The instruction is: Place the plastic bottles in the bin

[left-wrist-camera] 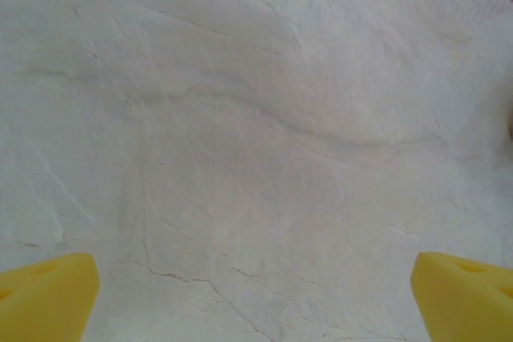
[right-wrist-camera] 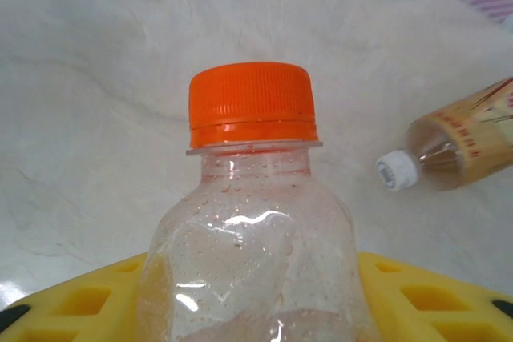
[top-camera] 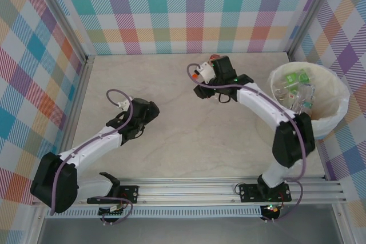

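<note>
I am looking down on the pale worktop (top-camera: 189, 135), with the bin (top-camera: 342, 102) standing at its right edge and several bottles (top-camera: 297, 91) already lying inside it. My right arm (top-camera: 269, 107) is reaching toward the far middle, well left of the bin. My left arm (top-camera: 103, 135) is resting over bare worktop on the other side, much farther from the bin.

The orange-capped bottle (right-wrist-camera: 250, 198) is sitting between the right fingers (right-wrist-camera: 425, 294). They are standing narrow and pressing against both sides of its clear body, so I am judging it held. Its long axis is running straight out along the fingers, cap end away from the wrist. It is clear of the worktop.

The bin is lying to the right of this grip, so the carry is going to be a sweep rightward.

A tan-labelled bottle (right-wrist-camera: 465, 138) is lying on its side just to the right, its white cap pointing toward the held one. The left fingers (left-wrist-camera: 48, 298) are spread wide and holding nothing.
</note>
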Controlling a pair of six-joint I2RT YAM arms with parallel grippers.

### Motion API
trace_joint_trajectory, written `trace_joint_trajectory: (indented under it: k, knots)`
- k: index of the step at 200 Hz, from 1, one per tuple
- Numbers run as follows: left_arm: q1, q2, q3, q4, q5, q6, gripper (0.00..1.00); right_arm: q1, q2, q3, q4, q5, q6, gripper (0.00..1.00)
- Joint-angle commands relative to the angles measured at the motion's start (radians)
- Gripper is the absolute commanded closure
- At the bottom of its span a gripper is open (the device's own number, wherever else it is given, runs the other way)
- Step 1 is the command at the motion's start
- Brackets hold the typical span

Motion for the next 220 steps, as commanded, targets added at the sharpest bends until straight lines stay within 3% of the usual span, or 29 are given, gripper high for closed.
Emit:
trace_joint_trajectory:
  k: [1, 42, 87, 169, 220]
  knots:
    - [0.011, 0.016, 0.023, 0.067, 0.022, 0.023, 0.0, 0.0, -0.147, -0.064, 0.088, -0.032, 0.06, 0.53]
    - [0.011, 0.032, 0.011, 0.118, 0.023, 0.032, 0.0, -0.066, -0.383, -0.092, 0.07, -0.033, 0.1, 0.53]
    - [0.012, 0.032, -0.01, 0.145, 0.011, 0.028, 0.0, -0.235, -0.549, -0.052, 0.021, -0.04, 0.192, 0.53]
    - [0.02, 0.07, -0.008, 0.16, 0.024, 0.032, 0.0, -0.6, -0.593, 0.051, -0.124, 0.325, 0.127, 0.5]
    - [0.023, 0.09, 0.015, 0.159, 0.035, 0.045, 0.0, -0.705, -0.59, -0.1, 0.046, 0.591, 0.028, 0.49]
